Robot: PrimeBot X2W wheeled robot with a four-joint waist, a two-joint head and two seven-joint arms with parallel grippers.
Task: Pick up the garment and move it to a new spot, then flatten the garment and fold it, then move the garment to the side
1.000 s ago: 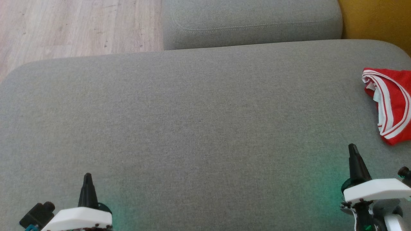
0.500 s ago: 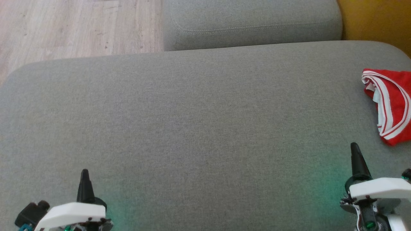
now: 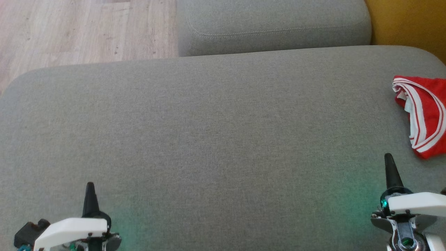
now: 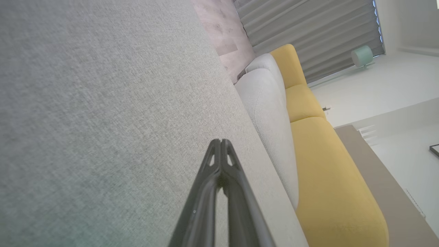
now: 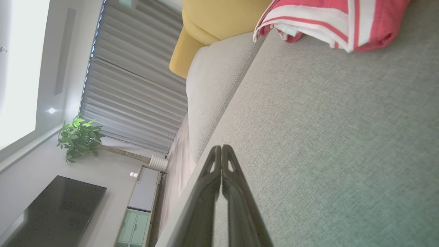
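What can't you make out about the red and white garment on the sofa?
Red and white striped fabric garment: head view's right edge cuts it off, so its full extent is unknown.
Right wrist view: top edge crops it too.
Garment type: bunched folds hide it.

The garment (image 3: 427,115) is cut off by the head view's right edge. The left end effector (image 3: 90,185) and right end effector (image 3: 388,157) are cropped by its bottom edge.

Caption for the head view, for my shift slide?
Red-and-white garment lies at the right edge of the grey cushion; left gripper and right gripper shut, empty, at the bottom.
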